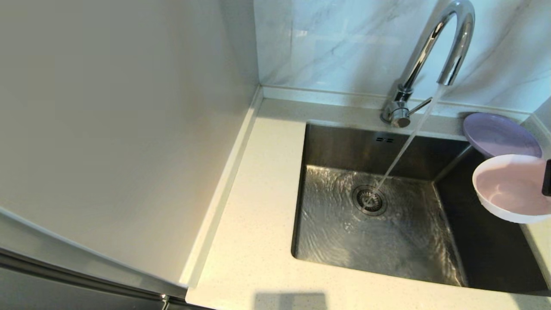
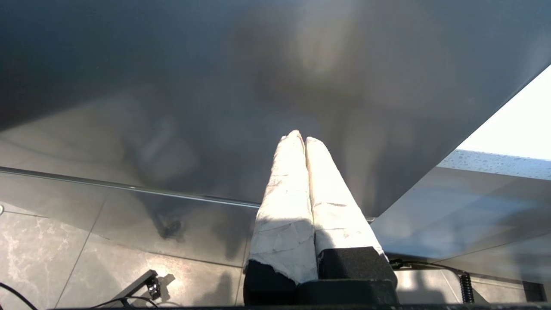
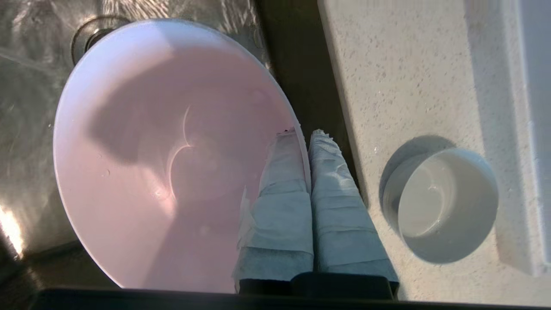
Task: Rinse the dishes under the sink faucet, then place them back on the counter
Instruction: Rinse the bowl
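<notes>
My right gripper (image 3: 306,133) is shut on the rim of the pale pink bowl (image 3: 172,163), one finger inside, one outside. In the head view the pink bowl (image 1: 510,187) hangs over the right side of the sink (image 1: 340,224), and only a dark sliver of that gripper shows at the right edge. Water streams from the chrome faucet (image 1: 447,47) onto the drain strainer (image 1: 369,199). The lilac plate (image 1: 499,135) lies on the counter (image 1: 254,206) behind the sink's right corner. A grey-white bowl (image 3: 443,204) stands on the counter right of the sink. My left gripper (image 2: 301,137) is shut, empty, parked low.
A pale cabinet side (image 1: 107,129) fills the left of the head view. The marble-veined wall (image 1: 335,38) rises behind the faucet, whose thin lever (image 1: 419,106) points right. The left wrist view shows a dark panel (image 2: 215,86) and tiled floor (image 2: 86,258).
</notes>
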Tool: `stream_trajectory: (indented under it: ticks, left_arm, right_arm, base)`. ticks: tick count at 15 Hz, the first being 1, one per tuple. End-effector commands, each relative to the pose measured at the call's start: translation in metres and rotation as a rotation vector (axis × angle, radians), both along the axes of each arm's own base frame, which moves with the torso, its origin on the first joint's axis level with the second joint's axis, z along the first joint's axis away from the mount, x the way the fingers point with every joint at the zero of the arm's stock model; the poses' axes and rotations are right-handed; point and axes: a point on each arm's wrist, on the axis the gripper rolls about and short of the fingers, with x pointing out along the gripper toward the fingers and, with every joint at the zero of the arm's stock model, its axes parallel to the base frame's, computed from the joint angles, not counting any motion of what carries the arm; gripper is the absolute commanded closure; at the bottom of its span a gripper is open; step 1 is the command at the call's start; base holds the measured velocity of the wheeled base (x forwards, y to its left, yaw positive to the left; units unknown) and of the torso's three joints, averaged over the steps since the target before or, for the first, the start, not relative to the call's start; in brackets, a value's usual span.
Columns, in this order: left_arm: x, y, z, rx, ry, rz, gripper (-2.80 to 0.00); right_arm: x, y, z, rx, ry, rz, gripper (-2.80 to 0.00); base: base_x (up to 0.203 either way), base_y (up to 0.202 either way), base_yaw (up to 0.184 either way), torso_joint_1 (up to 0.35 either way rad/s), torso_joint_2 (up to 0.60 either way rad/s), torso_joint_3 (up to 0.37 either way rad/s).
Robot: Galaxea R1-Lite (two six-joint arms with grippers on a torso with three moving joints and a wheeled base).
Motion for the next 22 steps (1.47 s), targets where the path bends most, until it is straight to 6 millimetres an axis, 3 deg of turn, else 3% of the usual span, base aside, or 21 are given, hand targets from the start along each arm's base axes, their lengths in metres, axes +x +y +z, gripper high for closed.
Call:
stream_trajectory:
  ticks: [1,5,10,15,22]
  left_arm:
    - [0.0,0.0,0.0,0.0,0.0,0.0,0.0]
    - [0.0,0.0,0.0,0.0,0.0,0.0,0.0]
    - [0.0,0.0,0.0,0.0,0.0,0.0,0.0]
    - [0.0,0.0,0.0,0.0,0.0,0.0,0.0]
    - [0.0,0.0,0.0,0.0,0.0,0.0,0.0]
  right_arm:
    - [0.022,0.008,-0.001,-0.028,0.022,0.009,0.0]
    - [0.05,0.033,0.007,-0.07,-0.032,-0.009,0.0]
    - [0.075,0.065,0.003,-0.072,-0.063,-0.007,0.0]
    - [0.085,0.085,0.012,-0.069,-0.122,0.006,0.0]
    - [0.085,0.092,0.015,-0.074,-0.139,0.013,0.0]
  base:
    - [0.0,0.0,0.0,0.0,0.0,0.0]
    - [0.0,0.0,0.0,0.0,0.0,0.0]
    - [0.0,0.0,0.0,0.0,0.0,0.0]
    - [0.0,0.0,0.0,0.0,0.0,0.0]
    - [0.0,0.0,0.0,0.0,0.0,0.0]
